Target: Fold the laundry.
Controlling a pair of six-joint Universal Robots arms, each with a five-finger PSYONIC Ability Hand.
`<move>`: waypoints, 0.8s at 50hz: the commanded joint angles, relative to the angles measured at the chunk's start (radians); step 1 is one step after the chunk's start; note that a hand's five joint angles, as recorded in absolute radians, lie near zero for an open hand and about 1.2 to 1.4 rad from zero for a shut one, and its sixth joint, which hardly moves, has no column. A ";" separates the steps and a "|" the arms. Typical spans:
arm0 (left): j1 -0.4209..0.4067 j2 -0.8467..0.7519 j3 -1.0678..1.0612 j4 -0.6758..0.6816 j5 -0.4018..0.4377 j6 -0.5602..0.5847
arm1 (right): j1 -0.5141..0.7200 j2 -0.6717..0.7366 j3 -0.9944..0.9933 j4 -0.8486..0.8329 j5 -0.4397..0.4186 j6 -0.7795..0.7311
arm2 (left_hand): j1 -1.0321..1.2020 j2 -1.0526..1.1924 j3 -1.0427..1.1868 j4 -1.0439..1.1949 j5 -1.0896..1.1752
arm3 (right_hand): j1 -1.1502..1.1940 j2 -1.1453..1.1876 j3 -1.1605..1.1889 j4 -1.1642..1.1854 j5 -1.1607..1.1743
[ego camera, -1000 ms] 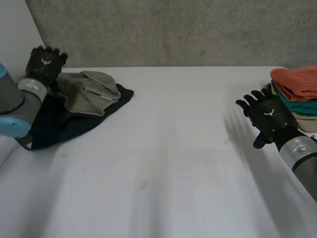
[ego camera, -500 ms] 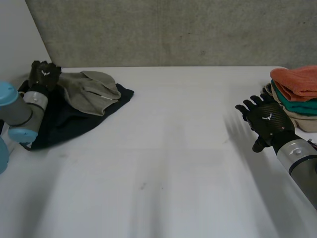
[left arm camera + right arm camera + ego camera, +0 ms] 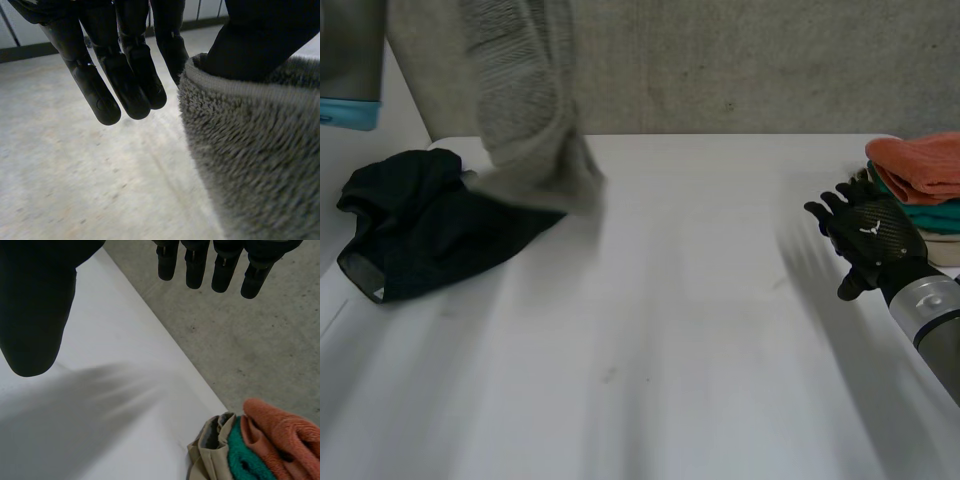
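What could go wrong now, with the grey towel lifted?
The left hand pinches the towel only at its hem; it may slip. Its lower end hangs by the black cloth and may drag it. The right hand is close to the folded stack and could knock it.

Soft, even light makes the white counter (image 3: 700, 300) bright and matte, picks out the hanging grey towel (image 3: 525, 110), and leaves the black cloth (image 3: 420, 235) at far left nearly featureless.
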 commanded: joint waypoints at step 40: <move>-0.255 0.059 -0.740 -0.441 -0.284 0.046 | 0.151 -0.083 -0.159 0.735 0.116 0.656 | -0.798 -0.824 -0.820 -0.829 -0.769 | -0.055 -0.036 -0.035 -0.036 -0.049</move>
